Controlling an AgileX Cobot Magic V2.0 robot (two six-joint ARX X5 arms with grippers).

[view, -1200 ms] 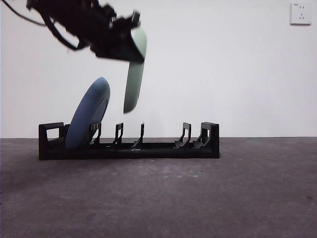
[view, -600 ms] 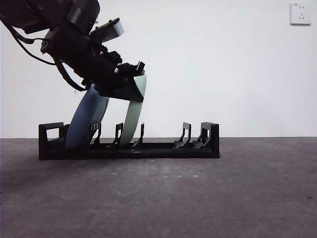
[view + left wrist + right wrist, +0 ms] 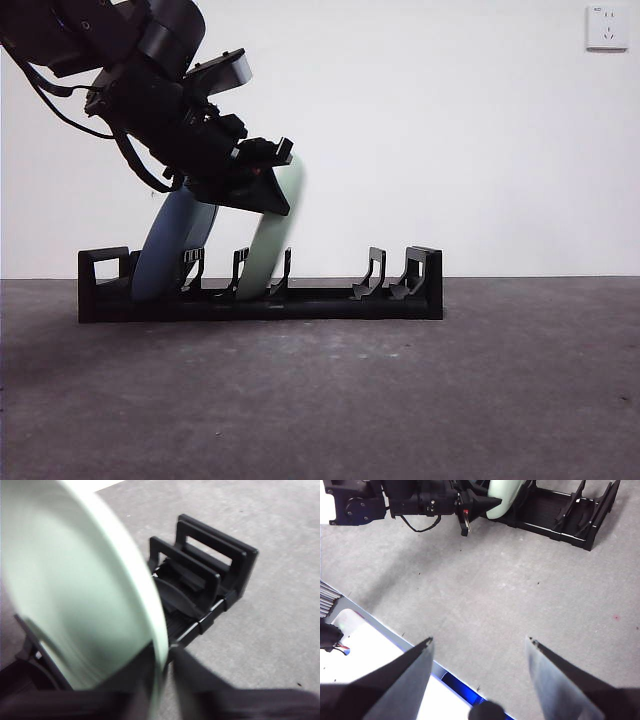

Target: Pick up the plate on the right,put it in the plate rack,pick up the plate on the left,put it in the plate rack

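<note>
Presently seated: green plate, edge-on, tilted, lower rim in a slot of the plate rack beside the blue plate already racked. Left gripper above, jaws just opening at the green plate's upper rim. Right gripper well apart over bare table, jaws wide, holding nothing.
</note>
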